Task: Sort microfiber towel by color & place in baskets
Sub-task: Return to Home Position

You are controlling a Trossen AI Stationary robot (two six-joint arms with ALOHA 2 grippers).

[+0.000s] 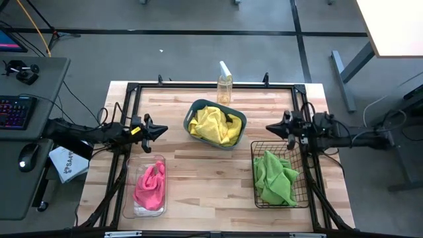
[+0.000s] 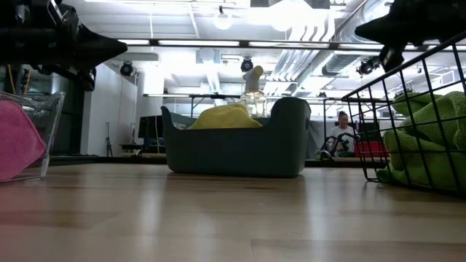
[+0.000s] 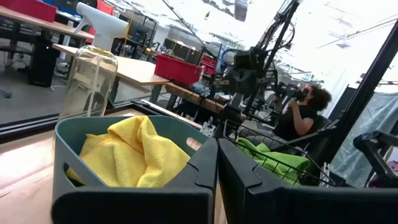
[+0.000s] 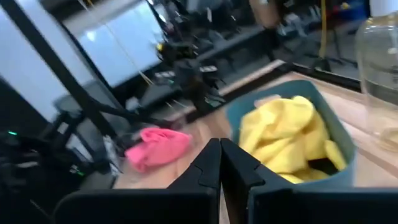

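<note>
**Supervisor:** Report the state and position of each hand

**Operator:** I read the left hand above the left side of the light wooden table. It is level with the teal plastic tub with rounded corners and points toward it. Its fingers are pressed together with nothing between them. I read the right hand above the right side of the table, just beyond the far edge of the black wire-mesh basket. Its fingers are also closed and carry nothing. The two hands face each other across the teal tub, well apart

**Supervisor:** Report the location of towels and baskets

**Operator:** I confirm three containers, one towel colour in each:
- The teal tub stands at mid-table, toward the far edge. The yellow microfiber towel lies crumpled inside it.
- The clear plastic rectangular tub stands at the near left, just nearer than the left hand. The pink microfiber towel lies inside it.
- The wire-mesh basket stands at the near right. The green microfiber towel is heaped inside it.

A clear spray bottle stands upright just behind the teal tub at the table's far edge. In the low view I also see a person seated in the room beyond the table
</note>
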